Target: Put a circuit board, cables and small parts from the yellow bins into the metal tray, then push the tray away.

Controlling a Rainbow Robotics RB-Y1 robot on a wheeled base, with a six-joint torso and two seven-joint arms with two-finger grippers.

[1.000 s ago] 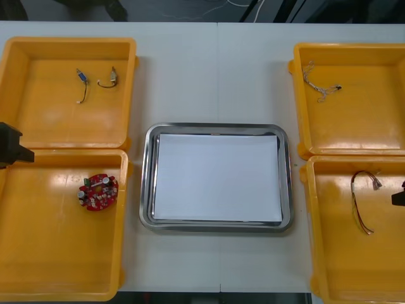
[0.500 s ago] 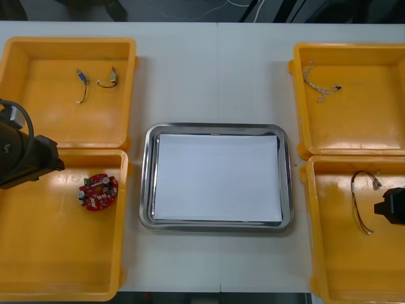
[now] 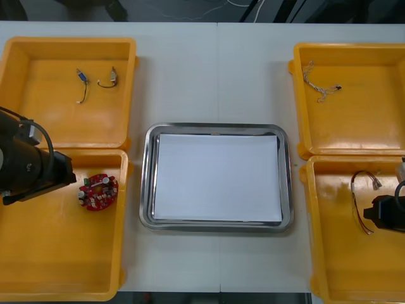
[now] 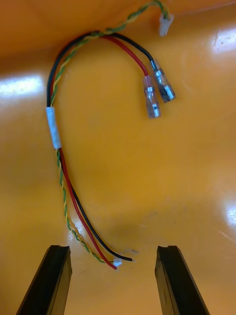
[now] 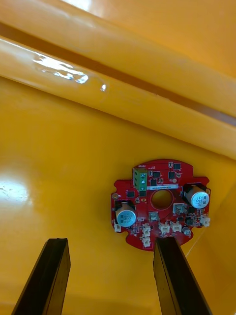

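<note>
Lower left in the front view, the left gripper (image 5: 110, 243) is hovering, jaws open, just short of the circuit board (image 3: 97, 192) in its yellow bin (image 3: 50, 253), likely lining up a grab; lower right, the right gripper (image 4: 113, 248), jaws open, is facing the red and yellow cable (image 4: 52, 128).

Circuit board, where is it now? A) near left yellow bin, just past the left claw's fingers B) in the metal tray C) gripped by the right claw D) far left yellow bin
A: the circuit board lies flat on the floor of the near left yellow bin, just beyond the open left claw, ungripped.
</note>
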